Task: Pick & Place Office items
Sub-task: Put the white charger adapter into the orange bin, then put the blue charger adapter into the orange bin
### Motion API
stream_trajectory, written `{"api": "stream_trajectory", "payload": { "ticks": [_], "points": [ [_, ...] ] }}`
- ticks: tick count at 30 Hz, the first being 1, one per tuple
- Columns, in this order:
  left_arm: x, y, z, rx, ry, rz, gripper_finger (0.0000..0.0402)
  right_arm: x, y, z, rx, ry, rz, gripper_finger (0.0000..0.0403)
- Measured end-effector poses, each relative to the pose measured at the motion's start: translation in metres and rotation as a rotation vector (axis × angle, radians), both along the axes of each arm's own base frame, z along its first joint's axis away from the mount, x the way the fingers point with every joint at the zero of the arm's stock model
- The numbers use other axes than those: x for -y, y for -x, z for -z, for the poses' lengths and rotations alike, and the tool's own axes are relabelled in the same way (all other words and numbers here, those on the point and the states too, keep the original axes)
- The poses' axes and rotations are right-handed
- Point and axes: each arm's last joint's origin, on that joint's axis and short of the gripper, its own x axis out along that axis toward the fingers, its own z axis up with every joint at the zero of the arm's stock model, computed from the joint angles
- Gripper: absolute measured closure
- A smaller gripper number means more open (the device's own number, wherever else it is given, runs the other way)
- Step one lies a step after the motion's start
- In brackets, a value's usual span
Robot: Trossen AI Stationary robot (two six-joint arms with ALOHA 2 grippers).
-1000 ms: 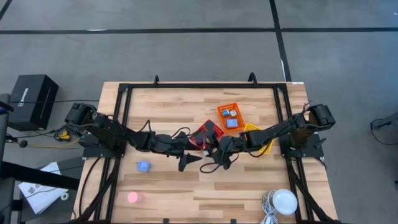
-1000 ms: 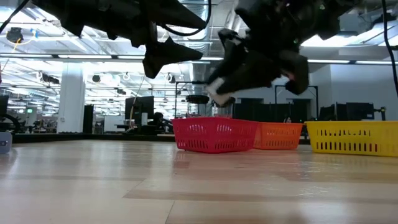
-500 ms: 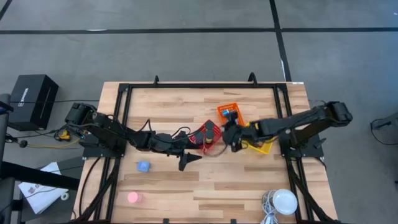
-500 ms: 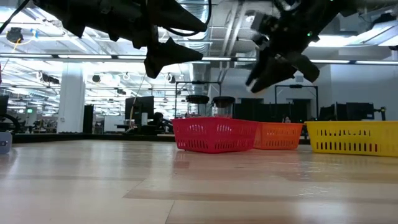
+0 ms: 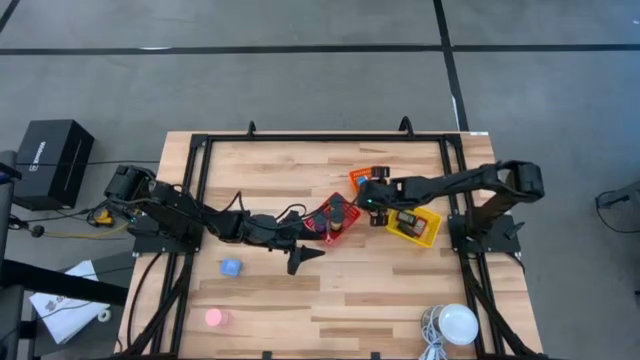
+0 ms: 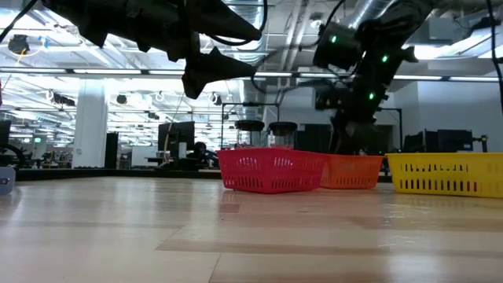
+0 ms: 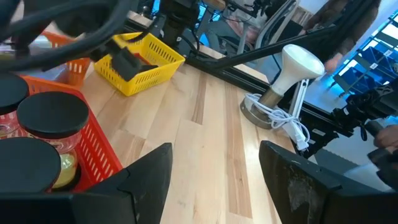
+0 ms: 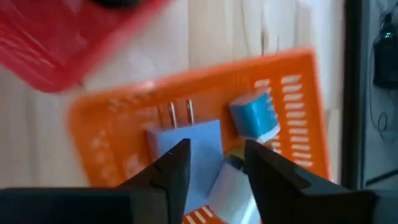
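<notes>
My right gripper (image 5: pixel 372 197) (image 8: pixel 216 150) points down into the orange basket (image 5: pixel 366 178), shut on a pale white piece. In that basket lie a blue plug block with two prongs (image 8: pixel 186 138) and a blue roll (image 8: pixel 254 114). My left gripper (image 5: pixel 303 262) (image 7: pixel 214 168) hangs open above the table, near the red basket (image 5: pixel 335 218), which holds black-lidded jars (image 7: pixel 45 115). The yellow basket (image 5: pixel 414 226) holds a black rectangle (image 7: pixel 127 62). A blue block (image 5: pixel 231 268) and a pink disc (image 5: pixel 214 318) lie on the table's near left. My right gripper has the pale white piece (image 8: pixel 225 183) pinched between its two fingers, coming from above and pointing down. The piece sits inside the orange basket's rim, over the blue plug block. Whether it rests on the things below, I cannot tell.
A white round lamp (image 5: pixel 455 325) with a coiled cord stands at the near right corner. The three baskets crowd the middle right of the table. A black frame (image 5: pixel 200 150) runs along the table's sides and far edge. Bare wood lies between the left gripper and the near edge.
My right gripper has swung from over the table's middle toward the far edge past the red basket, and come down pointing into the orange basket.
</notes>
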Motion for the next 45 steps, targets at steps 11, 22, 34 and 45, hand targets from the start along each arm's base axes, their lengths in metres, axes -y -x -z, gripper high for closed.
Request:
{"api": "stream_trajectory", "payload": {
  "ticks": [11,22,34,45],
  "points": [
    [0.0,0.0,0.0,0.0,0.0,0.0,0.017,0.0,-0.001,-0.003,0.018,-0.001,0.004,0.0317],
    [0.001,0.001,-0.003,0.005,0.054,0.035,0.017,-0.029,0.016,-0.07,0.209,-0.047,0.001,0.0316],
    [-0.001,0.009,-0.023,0.071,0.065,0.037,0.017,-0.067,0.094,-0.089,0.587,-0.224,-0.25,0.0316],
    [-0.001,0.016,-0.039,0.125,0.044,0.051,0.0192,-0.064,0.106,-0.057,1.082,-0.394,-0.443,0.0316]
  ]
}}
